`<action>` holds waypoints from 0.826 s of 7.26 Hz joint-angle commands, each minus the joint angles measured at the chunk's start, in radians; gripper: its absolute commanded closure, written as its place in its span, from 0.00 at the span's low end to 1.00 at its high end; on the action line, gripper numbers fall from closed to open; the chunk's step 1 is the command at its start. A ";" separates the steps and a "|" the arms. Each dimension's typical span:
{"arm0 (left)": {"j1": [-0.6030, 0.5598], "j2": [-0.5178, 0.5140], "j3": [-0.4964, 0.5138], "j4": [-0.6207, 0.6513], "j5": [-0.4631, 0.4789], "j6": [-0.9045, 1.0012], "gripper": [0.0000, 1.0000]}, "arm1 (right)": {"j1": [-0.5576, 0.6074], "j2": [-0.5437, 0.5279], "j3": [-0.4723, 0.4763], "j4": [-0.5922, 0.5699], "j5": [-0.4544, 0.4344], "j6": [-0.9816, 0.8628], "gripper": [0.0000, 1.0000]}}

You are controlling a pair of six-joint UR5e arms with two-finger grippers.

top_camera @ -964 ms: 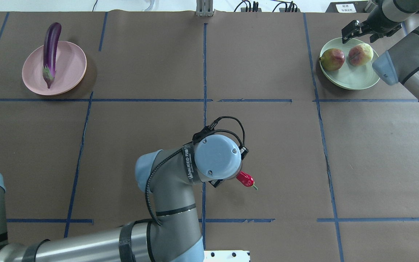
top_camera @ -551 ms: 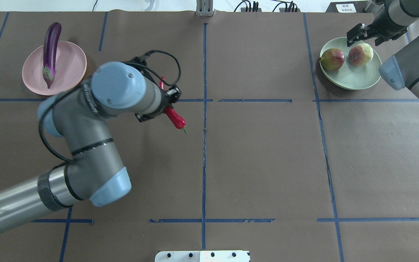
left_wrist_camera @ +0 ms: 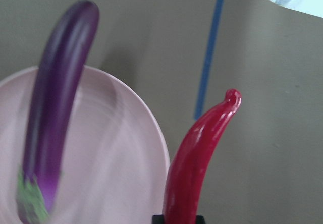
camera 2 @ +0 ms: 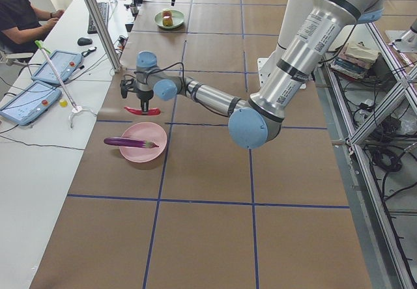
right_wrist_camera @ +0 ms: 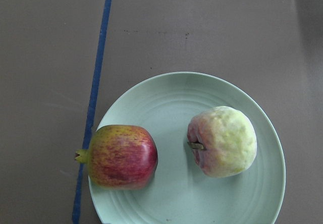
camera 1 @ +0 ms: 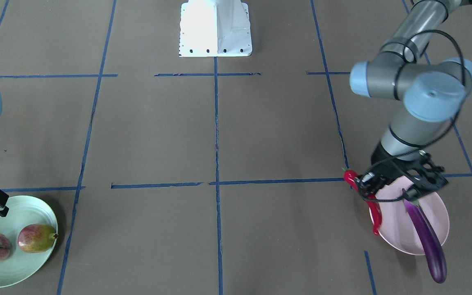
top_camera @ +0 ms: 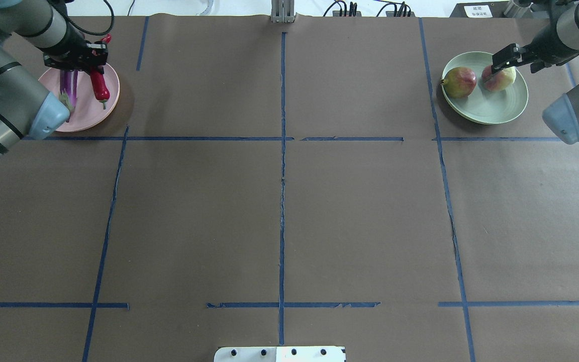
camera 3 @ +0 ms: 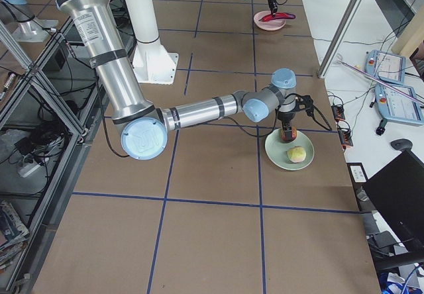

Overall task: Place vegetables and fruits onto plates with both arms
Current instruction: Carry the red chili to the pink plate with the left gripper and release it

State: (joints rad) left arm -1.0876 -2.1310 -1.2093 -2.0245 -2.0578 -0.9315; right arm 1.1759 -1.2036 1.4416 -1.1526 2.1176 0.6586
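Note:
My left gripper [top_camera: 88,63] is shut on the red chili pepper [top_camera: 100,86] and holds it over the right rim of the pink plate [top_camera: 111,100]. The front view shows this gripper [camera 1: 367,186] with the chili [camera 1: 375,213] hanging at the plate's edge [camera 1: 395,229]. The purple eggplant [camera 1: 426,237] lies on that plate with its end over the rim. The pomegranate-like fruit [top_camera: 459,82] and the pale green-pink fruit [top_camera: 501,80] rest on the mint plate [top_camera: 485,108]. My right gripper [top_camera: 515,54] hovers above the pale fruit, open and empty.
The white base block [top_camera: 279,353] sits at the near middle edge. Blue tape lines divide the brown table cover. Cables and plugs [top_camera: 370,9] lie along the far edge. Operators' desks with tablets [camera 2: 29,100] stand beyond the table's far side.
My left arm has swung from the table's middle to the far left, carrying the chili up over the pink plate. My right gripper has drifted slightly right above the mint plate.

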 commanded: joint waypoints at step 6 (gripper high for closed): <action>-0.102 0.035 0.027 -0.108 -0.222 0.072 0.00 | 0.086 -0.100 0.112 -0.016 0.115 -0.010 0.00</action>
State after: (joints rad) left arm -1.1460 -2.1396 -1.1234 -2.1321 -2.1865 -0.8601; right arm 1.2041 -1.2580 1.5132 -1.1615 2.1685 0.6514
